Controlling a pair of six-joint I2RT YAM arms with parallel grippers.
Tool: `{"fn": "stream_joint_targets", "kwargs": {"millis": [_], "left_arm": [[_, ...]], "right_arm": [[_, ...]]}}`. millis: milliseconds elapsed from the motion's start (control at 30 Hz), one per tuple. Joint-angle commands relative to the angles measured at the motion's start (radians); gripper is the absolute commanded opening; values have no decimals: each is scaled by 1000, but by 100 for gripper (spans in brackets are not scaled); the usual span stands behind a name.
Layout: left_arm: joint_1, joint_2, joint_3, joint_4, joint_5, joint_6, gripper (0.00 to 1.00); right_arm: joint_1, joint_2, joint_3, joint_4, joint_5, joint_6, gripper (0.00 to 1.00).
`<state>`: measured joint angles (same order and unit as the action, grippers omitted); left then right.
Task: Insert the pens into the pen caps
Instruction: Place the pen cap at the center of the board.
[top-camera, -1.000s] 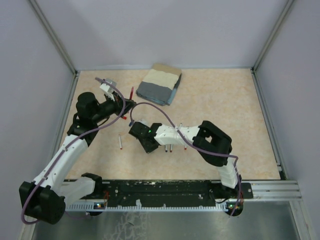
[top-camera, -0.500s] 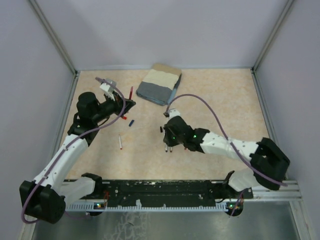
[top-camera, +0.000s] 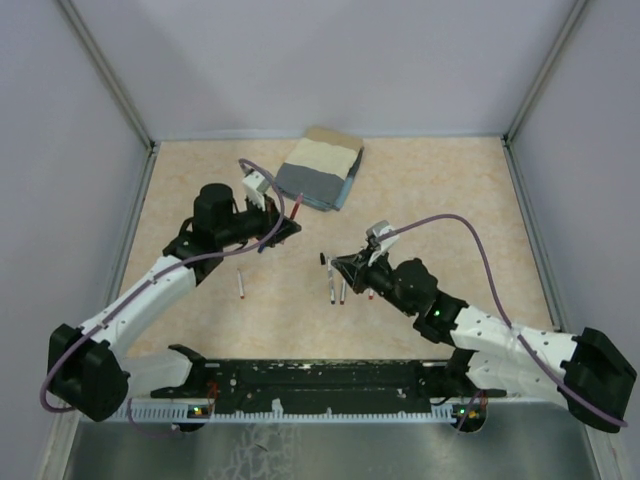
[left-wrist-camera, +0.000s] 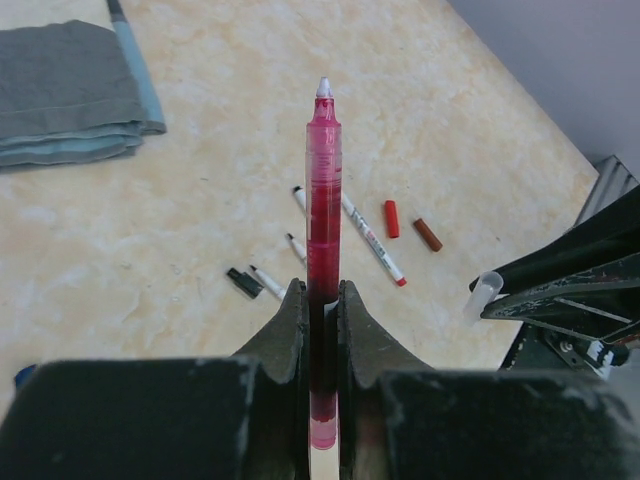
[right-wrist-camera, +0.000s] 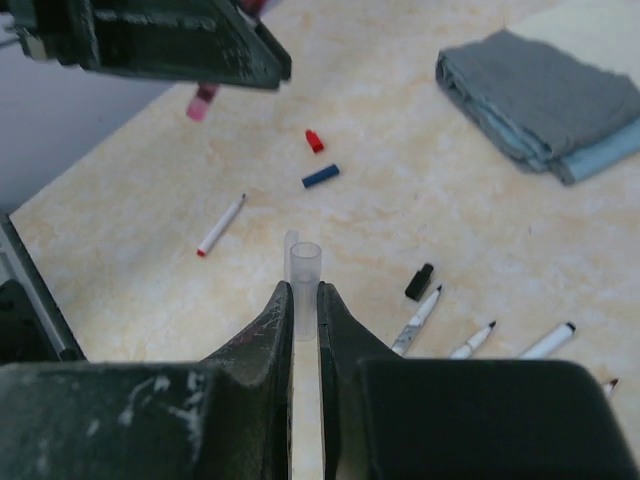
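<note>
My left gripper (left-wrist-camera: 322, 300) is shut on a translucent red pen (left-wrist-camera: 323, 190), whose white tip points away from the wrist. In the top view this pen (top-camera: 298, 208) sits near the cloth. My right gripper (right-wrist-camera: 303, 295) is shut on a clear pen cap (right-wrist-camera: 304, 275), open end outward, and shows in the left wrist view as the clear cap (left-wrist-camera: 484, 293). The two grippers face each other a short way apart. On the table lie white pens (right-wrist-camera: 418, 320) (left-wrist-camera: 370, 240), a black cap (right-wrist-camera: 419, 281), a red cap (right-wrist-camera: 314, 141) and a blue cap (right-wrist-camera: 321, 176).
A folded grey-beige cloth (top-camera: 318, 168) lies at the back of the table. A lone pen with a red end (top-camera: 240, 285) lies left of centre. A brown-red cap (left-wrist-camera: 428, 234) rests beside the red cap (left-wrist-camera: 391, 218). Walls and metal posts close in the table.
The right arm has swung out to the right, its gripper now pointing left at the left gripper. The left gripper has moved right, towards the centre, with the red pen.
</note>
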<state>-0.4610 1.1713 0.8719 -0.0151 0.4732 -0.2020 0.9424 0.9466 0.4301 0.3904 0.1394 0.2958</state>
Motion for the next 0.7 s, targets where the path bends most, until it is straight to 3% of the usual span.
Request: {"fn": "stream_joint_targets", "kwargs": {"millis": [0, 367, 467, 667], "left_arm": [[-59, 22, -15, 53, 0, -72, 0], [-151, 83, -19, 101, -28, -117, 0], [-148, 47, -16, 51, -152, -100, 0], [-104, -32, 45, -59, -358, -38, 0]], "right_arm": [[4, -33, -13, 286, 18, -128, 0], [5, 56, 67, 293, -45, -159, 1], [4, 30, 82, 162, -40, -167, 1], [4, 48, 195, -261, -106, -196, 1]]}}
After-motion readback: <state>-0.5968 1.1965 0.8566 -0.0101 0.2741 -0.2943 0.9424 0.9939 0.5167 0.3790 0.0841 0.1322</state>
